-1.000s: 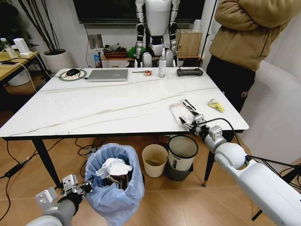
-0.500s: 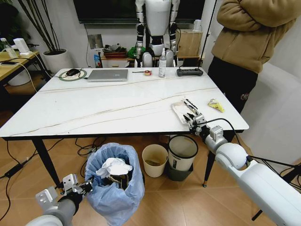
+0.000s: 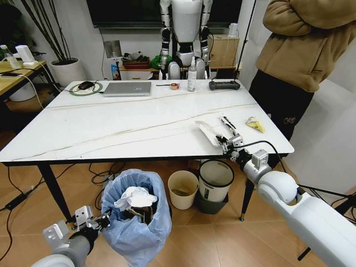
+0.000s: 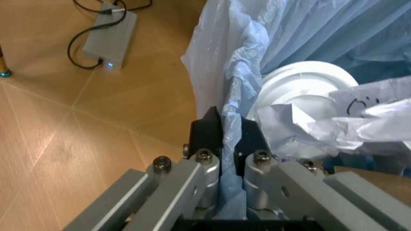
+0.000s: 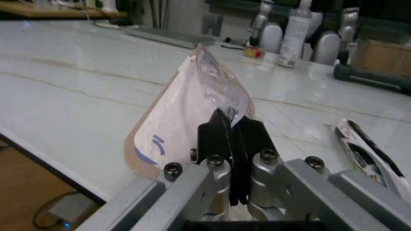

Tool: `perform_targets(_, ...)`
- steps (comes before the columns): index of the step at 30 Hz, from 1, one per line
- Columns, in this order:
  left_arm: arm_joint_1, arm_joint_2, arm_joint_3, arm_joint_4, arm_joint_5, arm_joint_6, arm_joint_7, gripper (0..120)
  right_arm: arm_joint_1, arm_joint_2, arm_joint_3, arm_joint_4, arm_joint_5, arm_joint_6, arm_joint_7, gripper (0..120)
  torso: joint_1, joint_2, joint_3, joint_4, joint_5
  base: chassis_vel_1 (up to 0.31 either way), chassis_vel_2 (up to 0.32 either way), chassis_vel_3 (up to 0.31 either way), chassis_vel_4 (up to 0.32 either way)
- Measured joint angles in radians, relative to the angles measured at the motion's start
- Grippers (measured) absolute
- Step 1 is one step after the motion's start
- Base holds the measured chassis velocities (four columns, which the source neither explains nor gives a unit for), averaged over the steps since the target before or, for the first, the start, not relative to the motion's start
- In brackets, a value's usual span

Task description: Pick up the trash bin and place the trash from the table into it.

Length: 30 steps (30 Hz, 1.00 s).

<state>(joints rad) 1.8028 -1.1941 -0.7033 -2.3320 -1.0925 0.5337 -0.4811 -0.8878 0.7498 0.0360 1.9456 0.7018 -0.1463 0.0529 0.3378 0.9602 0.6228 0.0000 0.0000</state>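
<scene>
Clear plastic package (image 3: 210, 132), flat with a cardboard backing, near the right front edge of the table (image 3: 111, 128), one end raised off the marble, long axis running away from the edge toward the table's middle. Pinched at its near end by the right gripper (image 3: 227, 141), fingers closed tight on the film, as seen in the right wrist view (image 5: 192, 106). Just beyond, a striped wrapper (image 3: 227, 123) and a yellow wrapper (image 3: 255, 124) lying loose on the top, both nearer the right arm.

Down on the floor, ahead of the table's front edge and well to the left of the package: the trash bin (image 3: 135, 219), already holding tissues and cardboard. Left gripper (image 3: 102, 221) clamped on the blue bag at the rim (image 4: 234, 139).

Probably needed: carrying the package leftward and down, off the table edge, to over the bin's mouth.
</scene>
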Motion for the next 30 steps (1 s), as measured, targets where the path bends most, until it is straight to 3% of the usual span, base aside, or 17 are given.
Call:
perform_targets(7,0.002,0.01,-0.002,-0.006,-0.004,0.0,0.002,0,0.005,-0.06,-0.042,0.144,0.204,0.069,-0.064,0,0.0,0.0,0.0,-0.0001,-0.0001,0.0,0.0,0.0,0.0)
perform_targets(14,0.001,0.028,-0.001,-0.006,-0.013,0.001,0.0,0,-0.025,-0.078,-0.11,0.259,0.279,0.116,-0.17,0,0.0,0.0,0.0,0.0,0.0001,0.0,0.0,0.0,0.0)
perform_targets(22,0.002,0.054,0.0,-0.003,-0.021,0.004,0.001,0,-0.056,-0.075,-0.179,0.27,0.26,0.14,-0.265,0,0.0,0.0,0.0,-0.0003,-0.0001,0.0,0.0,0.0,0.0)
perform_targets(30,-0.002,0.062,0.007,-0.002,-0.031,0.009,-0.001,0,0.031,-0.013,-0.317,0.216,0.253,0.152,-0.287,0,0.0,0.0,0.0,0.0,0.0001,0.0,0.0,0.0,0.0)
